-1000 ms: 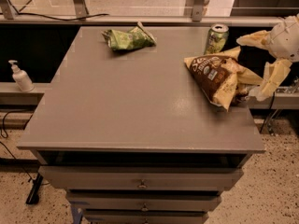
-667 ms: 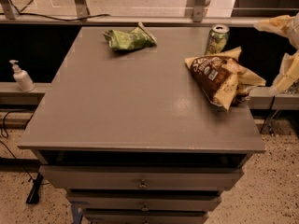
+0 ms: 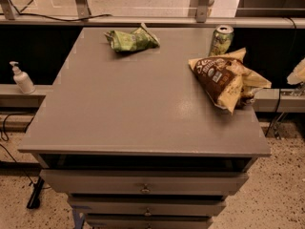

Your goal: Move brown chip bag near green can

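Tool [image 3: 298, 73] at right edge; one brown chip bag [image 3: 223, 78] beside one green can [image 3: 221, 39]

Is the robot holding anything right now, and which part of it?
Nothing is held. The gripper sits at the right edge, apart from the brown chip bag, which lies on the table beside the green can.

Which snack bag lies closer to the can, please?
The brown chip bag, beside the green can; the green bag lies far off. The gripper hangs far right.
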Motion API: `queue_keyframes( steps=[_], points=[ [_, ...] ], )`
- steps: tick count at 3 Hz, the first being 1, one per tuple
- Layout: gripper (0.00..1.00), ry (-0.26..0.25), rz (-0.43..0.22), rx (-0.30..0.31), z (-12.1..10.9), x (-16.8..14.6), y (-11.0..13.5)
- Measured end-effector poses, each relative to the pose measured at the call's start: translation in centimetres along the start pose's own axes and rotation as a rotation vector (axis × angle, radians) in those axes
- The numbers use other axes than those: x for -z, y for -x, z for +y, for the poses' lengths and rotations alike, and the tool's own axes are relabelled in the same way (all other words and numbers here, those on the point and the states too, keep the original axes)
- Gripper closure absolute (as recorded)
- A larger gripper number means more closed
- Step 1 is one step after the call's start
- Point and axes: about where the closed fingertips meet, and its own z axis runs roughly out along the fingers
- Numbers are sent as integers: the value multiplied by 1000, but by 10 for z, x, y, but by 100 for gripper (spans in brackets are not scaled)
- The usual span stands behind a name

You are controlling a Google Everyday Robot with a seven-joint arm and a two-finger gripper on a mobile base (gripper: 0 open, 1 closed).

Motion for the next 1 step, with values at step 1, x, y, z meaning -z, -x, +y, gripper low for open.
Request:
queue_keyframes(
  steps=[1],
  points=[
    [0,4,-1,-1,1,-1,-1]
  ],
)
